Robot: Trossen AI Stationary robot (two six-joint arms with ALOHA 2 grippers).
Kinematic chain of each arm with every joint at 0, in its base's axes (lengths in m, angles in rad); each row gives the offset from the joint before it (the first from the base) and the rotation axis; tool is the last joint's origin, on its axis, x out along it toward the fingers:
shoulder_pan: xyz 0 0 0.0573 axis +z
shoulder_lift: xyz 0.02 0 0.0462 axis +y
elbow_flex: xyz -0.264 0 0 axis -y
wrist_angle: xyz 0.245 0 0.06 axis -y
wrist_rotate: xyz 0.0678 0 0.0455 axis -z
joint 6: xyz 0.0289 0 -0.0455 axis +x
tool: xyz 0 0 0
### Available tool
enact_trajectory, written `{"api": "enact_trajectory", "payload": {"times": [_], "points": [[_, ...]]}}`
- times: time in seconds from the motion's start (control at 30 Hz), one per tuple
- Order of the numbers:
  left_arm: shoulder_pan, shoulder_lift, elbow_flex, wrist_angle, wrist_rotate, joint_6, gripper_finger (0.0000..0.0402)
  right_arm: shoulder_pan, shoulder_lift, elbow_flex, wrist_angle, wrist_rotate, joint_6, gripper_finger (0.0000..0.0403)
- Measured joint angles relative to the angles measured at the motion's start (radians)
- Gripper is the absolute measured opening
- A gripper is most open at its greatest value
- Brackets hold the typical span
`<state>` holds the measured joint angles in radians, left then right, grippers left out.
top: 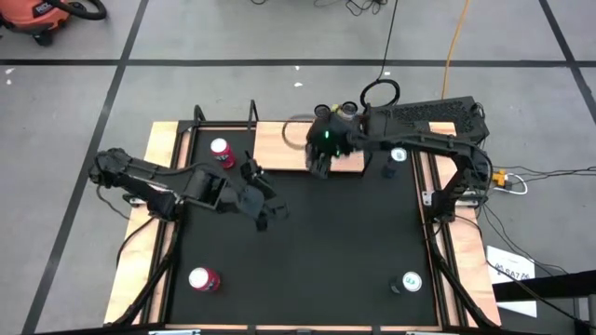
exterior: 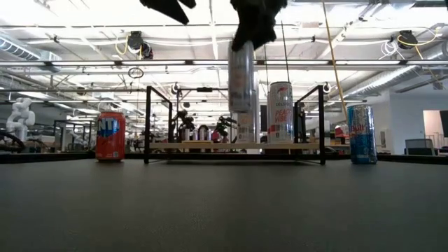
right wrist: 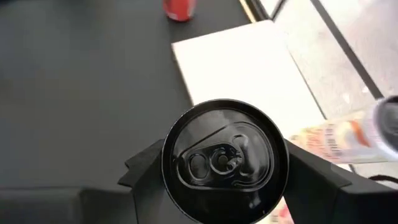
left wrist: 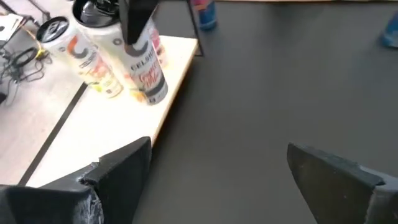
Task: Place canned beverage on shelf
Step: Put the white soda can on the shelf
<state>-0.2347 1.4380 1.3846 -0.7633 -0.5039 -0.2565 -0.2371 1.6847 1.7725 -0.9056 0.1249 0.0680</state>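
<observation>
My right gripper [top: 321, 156] is shut on a silver canned beverage [exterior: 241, 77] and holds it above the near part of the shelf [top: 279, 144], a small light-wood board with black uprights [exterior: 210, 145]. A white can [exterior: 280, 112] stands on the board, and a second can [exterior: 246, 131] stands behind the held one. Toward the table's middle, my left gripper [top: 270, 212] hangs open and holds nothing; the black tabletop shows between its fingers in the left wrist view [left wrist: 217, 180]. My right gripper pinches the silver can near its top rim [right wrist: 180, 134], one finger on each side. The fingers [right wrist: 311, 174] come from above, slanting down. The can hangs upright below them, its bottom [exterior: 241, 108] lifted clear of the shelf board.
A red can [top: 221, 152] stands left of the shelf and a blue can [top: 396, 160] right of it. Another red can [top: 203, 278] stands at the near left of the table, and a further can [top: 410, 282] at the near right. Bare black tabletop lies between them.
</observation>
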Motion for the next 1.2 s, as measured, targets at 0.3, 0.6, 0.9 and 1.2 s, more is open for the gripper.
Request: {"api": "enact_trajectory", "payload": {"times": [0.3,0.6,0.9,1.2], "points": [[0.16,0.0,0.0,0.02,0.034,-0.015,0.0374,-0.228,0.046,0.0,0.01,-0.188,-0.171,0.0242],[0.228,0.0,0.0,0.022,0.063,-0.026,0.0374,-0.301,0.136,0.0,0.035,-0.291,-0.241,0.0242],[0.257,0.0,0.0,0.016,0.088,-0.018,0.0374,-0.301,0.145,0.001,0.046,-0.312,-0.264,0.0243],[0.297,0.001,0.0,0.013,0.105,-0.017,0.0374,-0.313,0.145,0.001,0.001,-0.311,-0.265,0.0283]]}}
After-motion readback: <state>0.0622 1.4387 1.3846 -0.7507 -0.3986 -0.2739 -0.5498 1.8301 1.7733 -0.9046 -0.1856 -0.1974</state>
